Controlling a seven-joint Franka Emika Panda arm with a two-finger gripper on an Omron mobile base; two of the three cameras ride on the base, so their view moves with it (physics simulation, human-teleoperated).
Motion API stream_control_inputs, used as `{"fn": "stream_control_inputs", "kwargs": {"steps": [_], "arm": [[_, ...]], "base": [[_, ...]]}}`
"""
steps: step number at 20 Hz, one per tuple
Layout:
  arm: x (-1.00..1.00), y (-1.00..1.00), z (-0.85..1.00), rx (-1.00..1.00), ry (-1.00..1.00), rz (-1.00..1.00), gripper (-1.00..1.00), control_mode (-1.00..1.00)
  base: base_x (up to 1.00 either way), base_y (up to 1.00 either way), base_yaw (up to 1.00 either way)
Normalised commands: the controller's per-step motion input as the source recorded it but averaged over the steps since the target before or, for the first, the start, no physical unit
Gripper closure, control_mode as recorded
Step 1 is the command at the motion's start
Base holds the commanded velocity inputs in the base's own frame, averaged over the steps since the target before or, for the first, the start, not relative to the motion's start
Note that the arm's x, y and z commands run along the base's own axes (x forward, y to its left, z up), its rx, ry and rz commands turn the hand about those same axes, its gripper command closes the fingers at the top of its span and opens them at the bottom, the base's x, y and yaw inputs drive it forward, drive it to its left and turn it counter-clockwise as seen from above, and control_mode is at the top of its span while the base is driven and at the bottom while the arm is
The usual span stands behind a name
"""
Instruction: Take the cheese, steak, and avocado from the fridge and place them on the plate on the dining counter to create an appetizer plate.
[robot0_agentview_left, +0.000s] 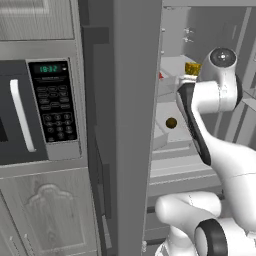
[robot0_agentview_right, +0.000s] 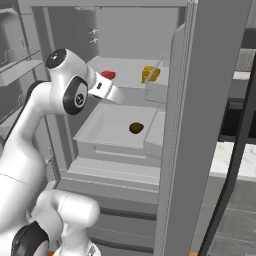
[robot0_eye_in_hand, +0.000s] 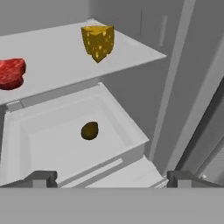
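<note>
Reaching into the open fridge (robot0_agentview_right: 210, 100) with the gripper (robot0_eye_in_hand: 111, 177), jaws spread wide and holding nothing. Looking down along the hand at three foods, none yet taken. Sitting on the upper shelf (robot0_eye_in_hand: 57, 57): the yellow cheese (robot0_eye_in_hand: 97, 42) toward the back, the red steak (robot0_eye_in_hand: 11, 72) well apart from it at the shelf's other side. Resting alone near the middle of the pale drawer (robot0_eye_in_hand: 127, 131) just below the shelf: the dark avocado (robot0_eye_in_hand: 89, 130). Showing in the right base view too: steak (robot0_agentview_right: 108, 75) and cheese (robot0_agentview_right: 150, 74) on the shelf, avocado (robot0_agentview_right: 136, 128) in the drawer beneath.

Judging the step in hand as closing in on a first item, probably the avocado, since it is lying most centred ahead of the fingertips. Doing this well means lowering straight into the drawer while staying clear of the front wall and the shelf edge above, centring the round fruit between the fingers, and closing gently so it is not rolling away. Plate and dining counter lying somewhere outside these views.
</note>
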Motion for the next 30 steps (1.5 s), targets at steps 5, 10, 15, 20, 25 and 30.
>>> {"fn": "stream_control_inputs", "kwargs": {"steps": [5, 10, 15, 20, 25, 30], "arm": [[0.13, -0.21, 0.33, 0.00, 0.01, -0.08, -1.00, -1.00], [0.22, -0.14, 0.23, 0.00, 0.03, -0.04, -1.00, -1.00], [0.33, -0.12, 0.01, 0.00, 0.01, -0.03, -1.00, -1.00], [0.31, -0.11, 0.00, 0.00, 0.00, -0.02, -1.00, -1.00], [0.34, -0.11, -0.02, 0.00, 0.00, 0.00, -1.00, -1.00], [0.31, -0.17, 0.00, 0.00, 0.00, 0.00, -1.00, -1.00]], "base": [[0.00, 0.00, 0.00], [0.00, 0.00, 0.00], [0.00, 0.00, 0.00], [0.00, 0.00, 0.00], [0.00, 0.00, 0.00], [0.00, 0.00, 0.00]]}}
